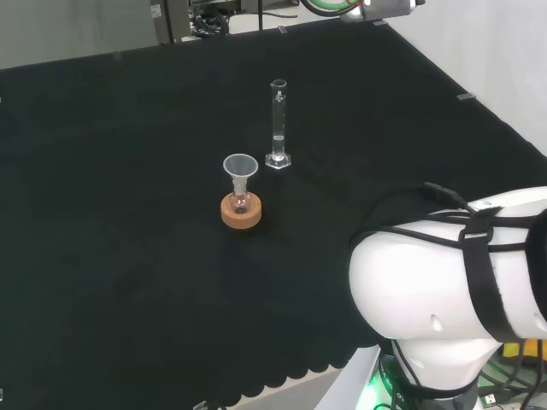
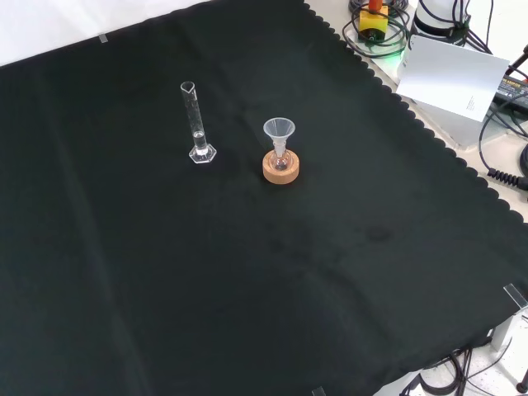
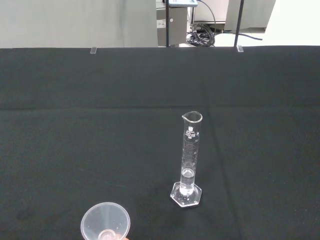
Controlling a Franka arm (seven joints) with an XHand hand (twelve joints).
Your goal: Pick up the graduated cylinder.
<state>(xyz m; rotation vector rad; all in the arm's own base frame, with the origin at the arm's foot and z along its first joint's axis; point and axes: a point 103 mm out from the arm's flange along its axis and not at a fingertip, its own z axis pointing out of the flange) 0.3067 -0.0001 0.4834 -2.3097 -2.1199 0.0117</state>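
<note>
- At the right of the head view the arm's white link (image 1: 444,295) bulks low, wrapped in black cables; whether the fingers are spread or closed cannot be told. The graduated cylinder (image 1: 278,125) stands upright on the black cloth (image 1: 111,256), just beyond and right of a clear funnel (image 1: 240,171) that sits in a small flask on a cork ring (image 1: 241,212).
- In the front view the cylinder (image 2: 195,122) stands left of the funnel (image 2: 279,133) and ring (image 2: 280,167), near but apart.
- In the wrist view the cylinder (image 3: 190,159) shows printed scale marks, a pouring lip and a hexagonal foot; the funnel's (image 3: 105,229) mouth is partly cut off at the edge.
</note>
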